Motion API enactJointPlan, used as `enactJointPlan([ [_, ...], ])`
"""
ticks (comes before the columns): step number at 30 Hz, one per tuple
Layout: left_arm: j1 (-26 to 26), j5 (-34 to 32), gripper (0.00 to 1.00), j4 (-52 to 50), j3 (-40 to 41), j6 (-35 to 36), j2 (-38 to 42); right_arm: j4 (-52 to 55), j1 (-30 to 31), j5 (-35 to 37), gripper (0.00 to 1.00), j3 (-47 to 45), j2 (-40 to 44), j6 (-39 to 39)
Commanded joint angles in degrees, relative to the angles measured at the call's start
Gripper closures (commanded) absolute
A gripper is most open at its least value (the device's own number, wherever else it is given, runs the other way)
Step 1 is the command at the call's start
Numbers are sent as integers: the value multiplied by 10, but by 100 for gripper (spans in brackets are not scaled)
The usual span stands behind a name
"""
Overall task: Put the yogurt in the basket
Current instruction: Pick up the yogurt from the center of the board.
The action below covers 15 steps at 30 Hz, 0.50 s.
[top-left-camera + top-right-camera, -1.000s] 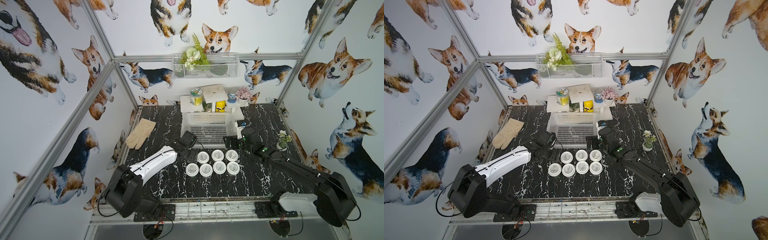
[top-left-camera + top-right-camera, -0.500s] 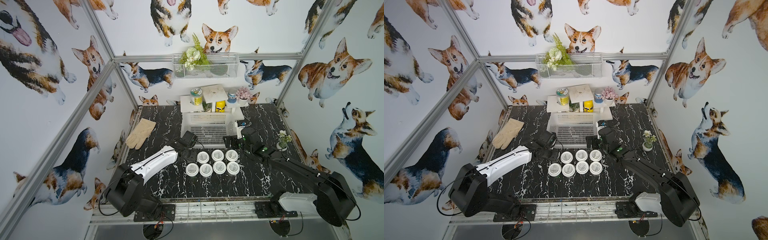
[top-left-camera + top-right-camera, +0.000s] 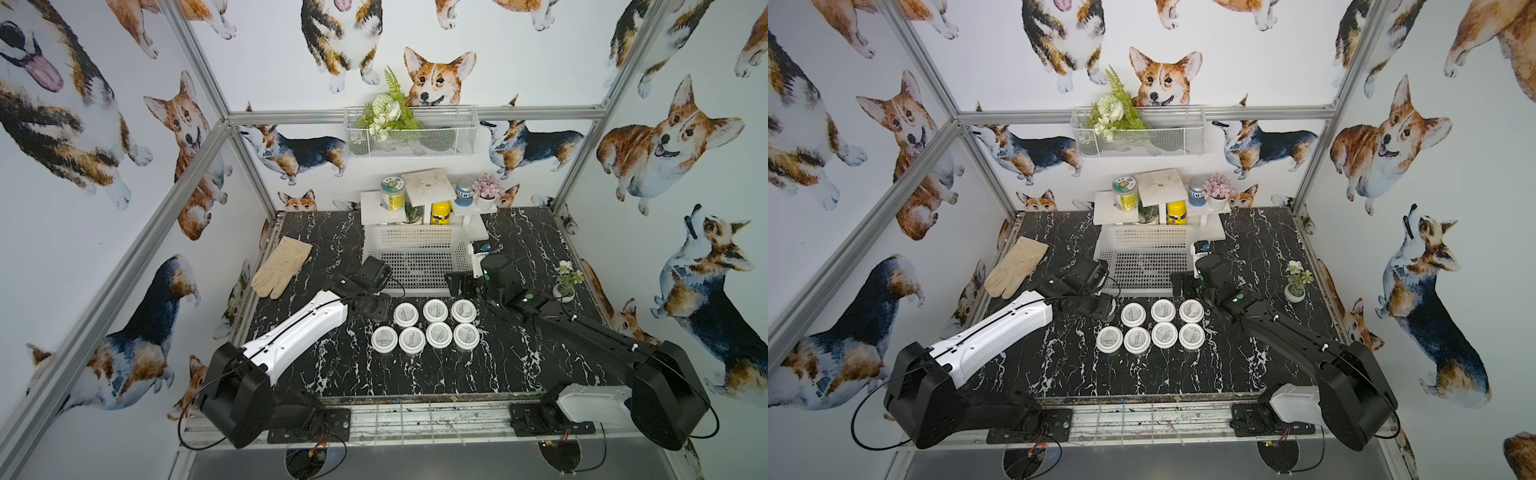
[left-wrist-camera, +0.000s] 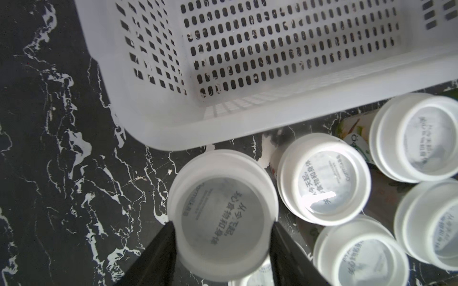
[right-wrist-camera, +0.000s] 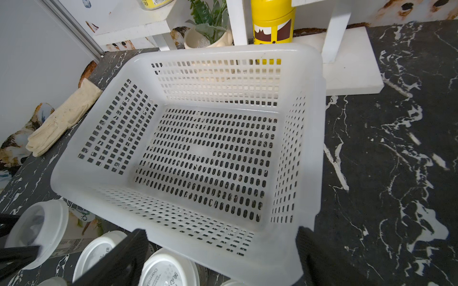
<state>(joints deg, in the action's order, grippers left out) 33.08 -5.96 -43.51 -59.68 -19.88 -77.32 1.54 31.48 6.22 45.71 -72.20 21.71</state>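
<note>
Right, the left gripper (image 4: 223, 224) is clamped on a yogurt cup (image 4: 221, 203), with black fingers (image 4: 161, 250) pressed against both of its sides. That cup sits at the left end of the back row, just in front of the basket (image 4: 247, 118); whether it has left the tabletop (image 3: 415, 374) is hard to tell. Seven more cups (image 3: 435, 335) stand close-packed in two rows beside it. Over on the other side, the right gripper (image 5: 223, 231) hangs above the basket's near rim, its jaws spread wide and gripping nothing.
</note>
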Motion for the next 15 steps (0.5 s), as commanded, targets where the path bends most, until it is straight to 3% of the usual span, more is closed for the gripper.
enactJointPlan([
  [1,0,4,41,-61,-18,9,13,7,0,1,1,6,-2,-7],
  [15,4,25,41,-166,-117,20,44,9,1,0,1,10,-9,-6],
])
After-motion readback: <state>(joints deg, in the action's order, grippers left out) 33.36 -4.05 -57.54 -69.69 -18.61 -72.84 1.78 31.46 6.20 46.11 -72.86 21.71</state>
